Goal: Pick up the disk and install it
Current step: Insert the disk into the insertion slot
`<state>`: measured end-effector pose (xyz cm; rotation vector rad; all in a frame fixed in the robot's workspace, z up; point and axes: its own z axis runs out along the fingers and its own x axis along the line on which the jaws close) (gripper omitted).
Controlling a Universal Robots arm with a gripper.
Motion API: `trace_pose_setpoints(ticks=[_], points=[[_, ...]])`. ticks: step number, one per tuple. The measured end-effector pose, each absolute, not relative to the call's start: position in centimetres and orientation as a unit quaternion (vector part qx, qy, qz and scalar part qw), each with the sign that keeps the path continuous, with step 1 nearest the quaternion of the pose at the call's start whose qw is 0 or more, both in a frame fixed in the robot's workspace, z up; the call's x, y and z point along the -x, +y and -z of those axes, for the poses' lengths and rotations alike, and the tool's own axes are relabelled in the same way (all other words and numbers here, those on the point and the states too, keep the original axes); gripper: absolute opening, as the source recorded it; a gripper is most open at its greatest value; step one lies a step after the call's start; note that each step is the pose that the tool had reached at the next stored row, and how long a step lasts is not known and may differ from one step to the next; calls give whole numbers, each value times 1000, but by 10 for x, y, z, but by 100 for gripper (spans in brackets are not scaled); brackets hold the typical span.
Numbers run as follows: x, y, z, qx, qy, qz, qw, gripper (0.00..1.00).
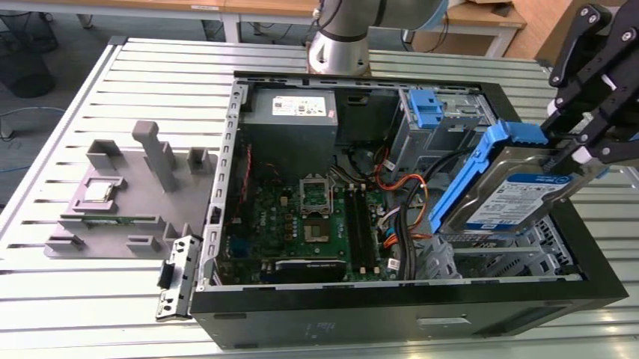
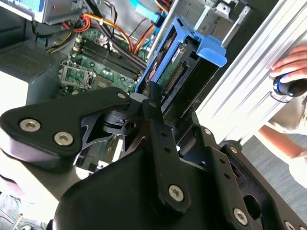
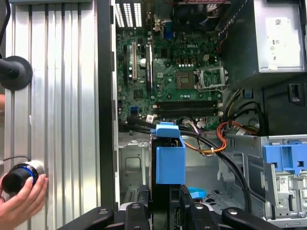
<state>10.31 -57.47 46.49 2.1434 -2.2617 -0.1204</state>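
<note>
Disk: in the air and tilted, blue carrier edge up, at the 3 o'clock side of the open case in the exterior view.
Grip: my tool is clenched on the disk's upper end. In both wrist views the carrier sticks out past my fingers.
Underneath: the drive cage sits at the disk's 6 o'clock, and the orange cables loop at its 9 o'clock.
Risk, snagging: I judge a carrier corner could catch those cables or the cage rim because the disk hangs askew.
Risk, slipping: an end-only hold may let it pivot or drop onto the motherboard.
Risk, bystander: a person's hand rests on a knob on the desk, near my arm's sweep.
</note>
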Motion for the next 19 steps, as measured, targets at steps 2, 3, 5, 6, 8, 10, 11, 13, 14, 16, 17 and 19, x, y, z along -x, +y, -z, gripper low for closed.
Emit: trace_pose_setpoints(ticks=[2,3,5,6,8,10,11,13,14,16,17,19], points=[[-109,-575,-465,-687,-725,39,12,35],[-111,-575,-465,-687,-725,39,12,35],[-116,-575,-465,-687,-725,39,12,35],[-117,-575,-464,-687,-725,39,12,35],[-121,-575,-464,-687,-725,39,12,35],[-124,-575,-464,-687,-725,39,12,35],[-125,-575,-464,-687,-725,39,12,35],[-125,-575,-463,-687,-725,39,12,35],[-125,-575,-463,-687,-725,39,12,35],[-126,-576,-462,-687,-725,39,12,35],[-126,-576,-462,-687,-725,39,12,35],[-126,-576,-461,-687,-725,39,12,35]])
